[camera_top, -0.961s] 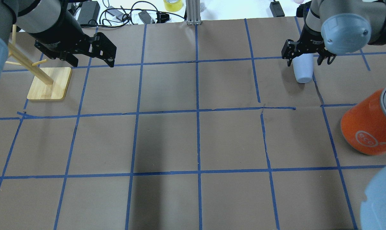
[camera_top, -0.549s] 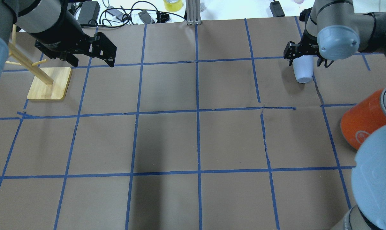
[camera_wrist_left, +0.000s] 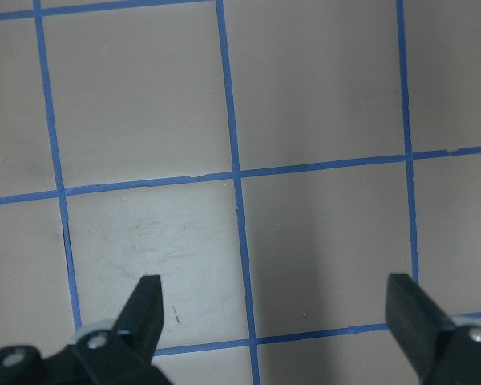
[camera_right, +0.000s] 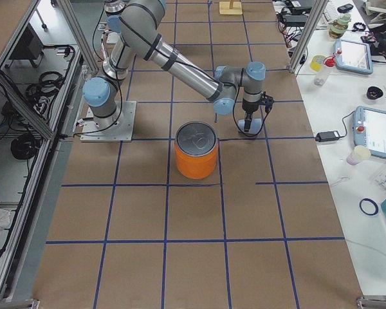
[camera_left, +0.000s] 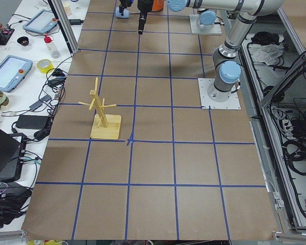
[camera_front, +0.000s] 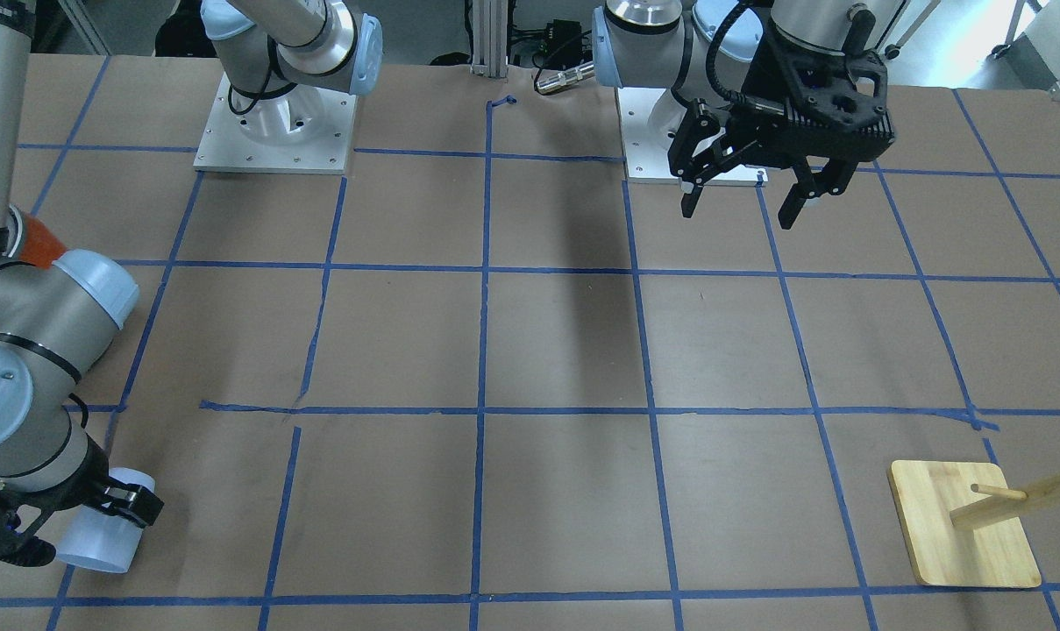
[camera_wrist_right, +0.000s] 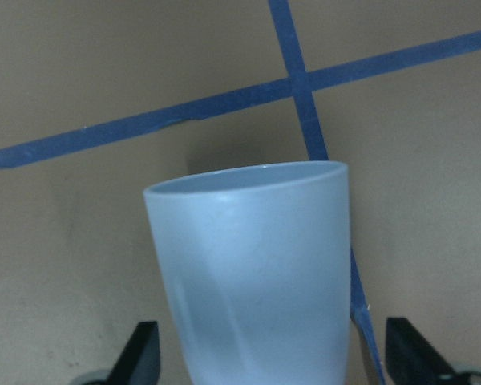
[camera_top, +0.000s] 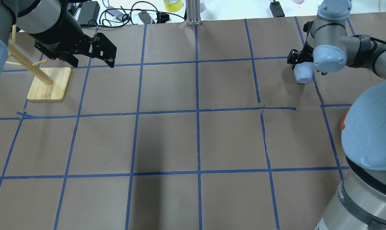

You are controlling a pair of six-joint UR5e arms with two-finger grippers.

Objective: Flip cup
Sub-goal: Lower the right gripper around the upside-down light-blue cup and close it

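Starting at the table edge nearest the front-facing camera, the right gripper [camera_front: 74, 526] straddles the pale blue cup [camera_front: 100, 548], which rests on the brown paper [camera_front: 565, 350] at the robot's far right, just beside a crossing of blue tape lines [camera_wrist_right: 184, 112]. In the right wrist view the jaws are spread wide: one finger [camera_wrist_right: 143, 353] flanks each side of the cup wall with a gap on both sides, so nothing is clamped. The wider rim points away from that camera; the base is cut off by the frame edge, and the cup lies on its side. Along the same edge, a wooden peg rack [camera_front: 963, 535] is partly out of frame. Farther back, the orange can [camera_right: 196, 161] stands upright, reduced to a sliver behind the right arm [camera_front: 47, 324] in the front-facing and overhead views. Farthest, the left gripper [camera_front: 740, 210] hangs clear of the paper, jaws fully apart, holding nothing.
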